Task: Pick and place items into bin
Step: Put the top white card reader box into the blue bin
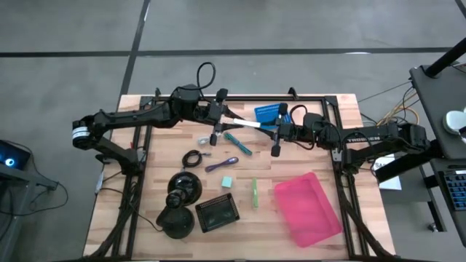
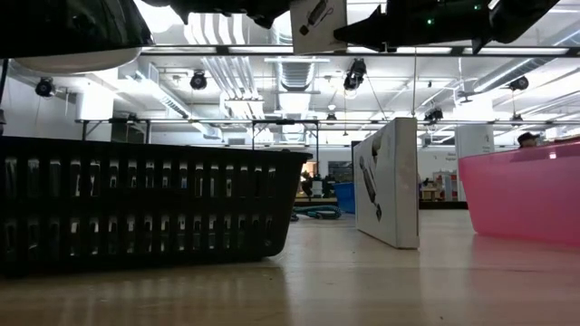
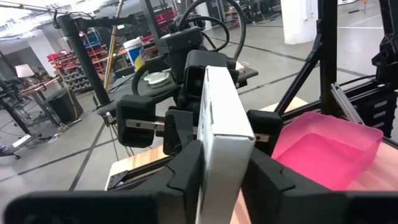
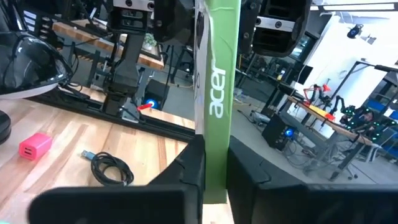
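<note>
Two grippers meet in mid-air over the far middle of the table, each pinching one end of the same flat white box. High view: the left gripper [image 1: 218,125] and right gripper [image 1: 277,132] hold the white box [image 1: 244,124] stretched between them, above the wooden table [image 1: 138,211]; below lie a tied bundle of teal cable [image 1: 238,143], a purple pen [image 1: 221,164], a coiled black cable [image 1: 192,158], a pale teal cube [image 1: 227,180] and the green edge of a second standing box, with the pink bin [image 1: 306,207] at the near right. Low view: the box hangs at the top edge, well clear of the table; a black basket [image 2: 136,204], a second standing box [image 2: 388,181] and the pink bin wall fill the foreground. Left wrist view: the left fingers [image 3: 186,171] sit against both faces of the box, apparently not pressed hard, with the right gripper facing them beyond. Right wrist view: the right fingers [image 4: 186,168] are pressed together on the box's green-printed edge; the cable and a small pink block [image 4: 34,148] lie below. Judged from its look, the box is light, stiff cardboard with smooth faces that may slip; a hold across the flat faces near one end suits it. Two black domed objects [image 1: 180,200] and the basket stand beside the path to the bin.
</note>
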Controlling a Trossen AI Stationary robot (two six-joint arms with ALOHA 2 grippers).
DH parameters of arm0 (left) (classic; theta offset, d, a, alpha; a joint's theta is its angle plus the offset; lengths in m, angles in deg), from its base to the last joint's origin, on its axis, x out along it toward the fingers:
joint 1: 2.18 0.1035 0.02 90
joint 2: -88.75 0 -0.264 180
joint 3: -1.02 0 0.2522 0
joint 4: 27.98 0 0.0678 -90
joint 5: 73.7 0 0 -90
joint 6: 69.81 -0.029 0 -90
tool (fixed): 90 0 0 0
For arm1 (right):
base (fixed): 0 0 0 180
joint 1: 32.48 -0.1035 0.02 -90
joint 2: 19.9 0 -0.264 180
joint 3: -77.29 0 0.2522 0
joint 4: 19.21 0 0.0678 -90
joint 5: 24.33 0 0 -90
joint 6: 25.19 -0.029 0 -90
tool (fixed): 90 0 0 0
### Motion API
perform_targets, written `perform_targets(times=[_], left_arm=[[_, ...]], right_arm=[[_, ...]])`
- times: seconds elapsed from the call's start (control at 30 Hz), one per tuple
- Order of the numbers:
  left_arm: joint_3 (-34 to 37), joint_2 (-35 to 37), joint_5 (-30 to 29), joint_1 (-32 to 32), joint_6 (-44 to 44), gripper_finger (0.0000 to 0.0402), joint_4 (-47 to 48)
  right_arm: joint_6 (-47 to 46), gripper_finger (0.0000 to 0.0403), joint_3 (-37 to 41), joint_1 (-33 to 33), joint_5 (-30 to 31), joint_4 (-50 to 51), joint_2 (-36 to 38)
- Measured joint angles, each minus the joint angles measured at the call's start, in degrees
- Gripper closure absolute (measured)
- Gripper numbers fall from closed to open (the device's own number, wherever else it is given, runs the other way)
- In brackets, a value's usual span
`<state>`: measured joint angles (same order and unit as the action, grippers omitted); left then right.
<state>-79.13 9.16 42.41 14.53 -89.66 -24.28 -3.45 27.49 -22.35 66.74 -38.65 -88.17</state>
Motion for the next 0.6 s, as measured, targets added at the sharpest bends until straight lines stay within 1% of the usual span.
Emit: perform_targets(times=[0.13,0.23,0.33,0.43,0.53,0.6], left_arm=[[0.00,0.00,0.00,0.00,0.02,0.0292,0.10],[0.00,0.19,-0.04,0.00,0.02,0.0286,0.81],[-0.03,1.31,-0.76,0.04,-0.03,0.0284,3.28],[0.02,3.08,-3.22,0.09,-0.02,0.0284,6.23],[0.02,5.07,-6.21,0.08,-0.02,0.0283,9.56],[0.02,6.19,-8.07,0.07,0.02,0.0283,11.46]], right_arm=[[0.72,0.0381,0.00,0.02,0.47,-0.02,0.02],[0.96,0.0380,0.00,0.02,0.77,0.29,0.04],[1.28,0.0380,0.00,-0.02,2.39,1.63,0.40],[1.60,0.0380,-0.27,-0.02,4.43,4.40,1.15],[1.65,0.0380,-0.59,0.02,5.18,7.12,2.49],[2.23,0.0380,-1.51,0.02,7.13,10.19,3.54]])
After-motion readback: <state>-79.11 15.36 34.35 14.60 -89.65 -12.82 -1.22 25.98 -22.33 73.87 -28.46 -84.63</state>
